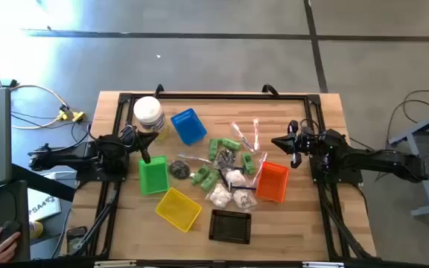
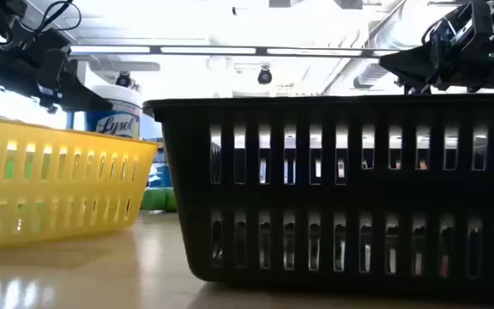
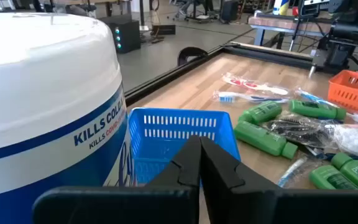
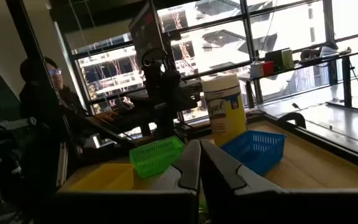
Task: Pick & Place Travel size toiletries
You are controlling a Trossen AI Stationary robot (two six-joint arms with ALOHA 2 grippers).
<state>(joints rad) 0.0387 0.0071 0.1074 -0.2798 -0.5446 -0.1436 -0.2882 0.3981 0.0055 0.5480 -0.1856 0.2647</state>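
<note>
fingers: left gripper (image 1: 146, 158) and right gripper (image 1: 278, 141) both clenched, empty | toiletries (image 1: 226, 170): heaped between green basket (image 1: 153, 176) and orange basket (image 1: 273, 181) | risk: tangled heap, several items may lift together

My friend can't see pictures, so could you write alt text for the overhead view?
A wooden table seen from above holds a pile of small green bottles, white packets and toothbrushes, ringed by blue, green, yellow, orange and black baskets. A dark robot arm waits at each side, fingers shut.
</note>
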